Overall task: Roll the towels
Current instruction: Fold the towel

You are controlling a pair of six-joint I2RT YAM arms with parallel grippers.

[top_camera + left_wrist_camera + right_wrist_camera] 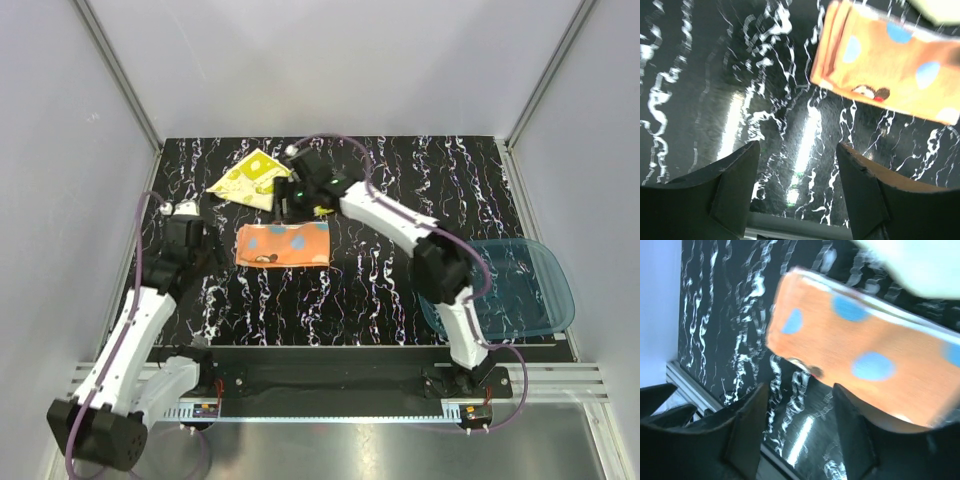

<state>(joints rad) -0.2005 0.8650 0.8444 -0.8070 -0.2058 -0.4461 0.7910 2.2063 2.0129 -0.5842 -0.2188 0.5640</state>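
Our left pincer (797,150) and right pincer (799,387) gape empty; the orange towel (283,244) lies folded mid-way across the surface (380,295), the yellow towel (245,178) near its far edge; we should nip one short end squarely and roll evenly.

Left pincer (797,150) hovers spread wide; right pincer (797,390), blurred, apparently spread too.

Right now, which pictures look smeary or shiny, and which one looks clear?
Top external view: sharp and evenly lit, the orange towel crisp. Left wrist view: the towel slightly smeared, bright glare streaks on the black table. Right wrist view: blurriest, the towel's dots soft-edged, a pale blob in the corner too fuzzy to name.
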